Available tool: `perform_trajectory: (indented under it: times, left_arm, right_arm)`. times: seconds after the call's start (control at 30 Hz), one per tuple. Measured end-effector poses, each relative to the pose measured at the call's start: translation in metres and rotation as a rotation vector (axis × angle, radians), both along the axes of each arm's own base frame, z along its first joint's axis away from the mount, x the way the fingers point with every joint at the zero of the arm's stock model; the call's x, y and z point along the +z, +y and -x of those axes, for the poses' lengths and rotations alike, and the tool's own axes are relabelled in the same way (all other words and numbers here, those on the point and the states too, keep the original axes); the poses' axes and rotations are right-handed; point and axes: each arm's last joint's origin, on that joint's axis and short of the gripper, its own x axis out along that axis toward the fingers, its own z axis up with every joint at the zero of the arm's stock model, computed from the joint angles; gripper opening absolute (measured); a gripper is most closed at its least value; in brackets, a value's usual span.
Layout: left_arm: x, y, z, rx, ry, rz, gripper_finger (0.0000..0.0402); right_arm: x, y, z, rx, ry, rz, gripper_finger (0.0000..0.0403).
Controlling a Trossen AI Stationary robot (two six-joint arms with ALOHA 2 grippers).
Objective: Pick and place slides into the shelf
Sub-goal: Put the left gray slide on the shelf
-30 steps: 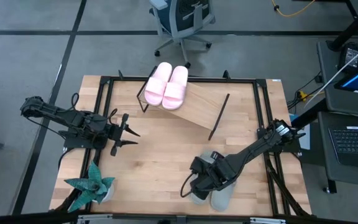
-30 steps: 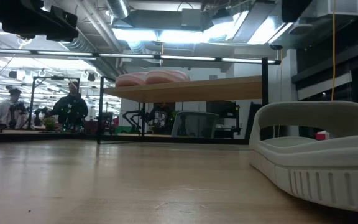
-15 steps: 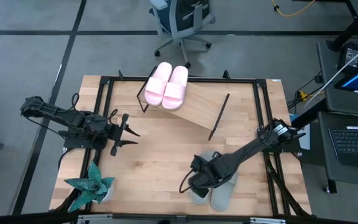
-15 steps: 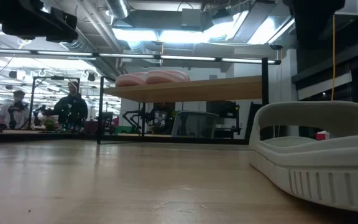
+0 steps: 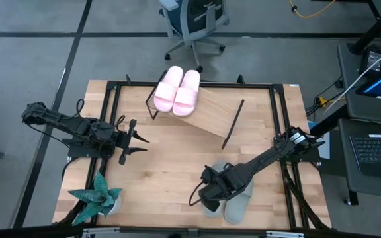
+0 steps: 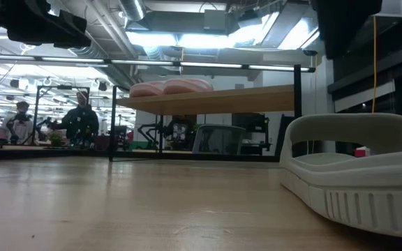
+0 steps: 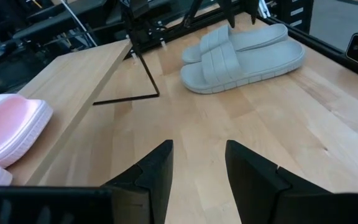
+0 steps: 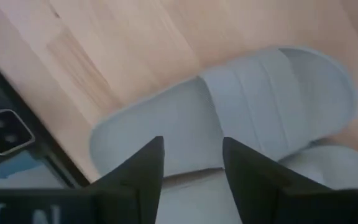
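Slides first: the pale pink pair (image 5: 177, 91) is already parked on the left end of the shelf (image 5: 210, 118), side by side and touching. The grey-green pair (image 7: 241, 55) is down on the tabletop (image 5: 164, 165) near the front edge on the right side, well apart from the shelf, lying next to each other with the wide straps up.

The right gripper (image 8: 191, 165) hangs directly over the grey-green slides with its fingers spread and nothing between them; one finger sits over the strap end of the nearer sandal. The left gripper (image 7: 197, 171) waits out on the left of the table, partly open and empty, pointed toward the shelf.

What could go sideways, as I see it: the two grey-green slides sit so close that a finger coming down could land on the neighbour, or pinch both and drag the pair. The foam looks soft and squishy, so a grab on the strap could just fold it and let the sandal droop or slip out mid-carry. And the shelf board is level but smooth, so a sloppy drop might slide and bump the pink ones.
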Motion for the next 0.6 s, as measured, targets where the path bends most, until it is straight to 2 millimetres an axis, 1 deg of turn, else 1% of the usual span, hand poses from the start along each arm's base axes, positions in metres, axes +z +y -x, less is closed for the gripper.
perform_trajectory:
  times: [0.1,0.2,0.33,0.43,0.6]
  left_arm:
    - [0.000,0.000,0.000,0.000,0.000,0.000,0.0139]
    - [0.000,0.000,0.000,0.001,0.001,0.003,0.0139]
    - [0.000,0.000,0.000,0.003,0.001,0.007,0.0139]
    - [0.000,0.000,0.000,0.003,0.001,0.007,0.0139]
    - [0.000,0.000,0.000,0.010,0.002,0.025,0.0139]
  right_arm:
    - [0.001,0.002,-0.004,-0.005,-0.043,-0.025,0.0169]
    - [0.002,0.004,-0.008,0.025,-0.087,-0.027,0.0169]
    - [0.002,0.002,-0.009,0.012,-0.090,-0.034,0.0169]
    - [0.002,0.006,-0.007,-0.015,-0.098,-0.032,0.0169]
    - [0.002,0.021,0.003,-0.048,-0.105,-0.028,0.0169]
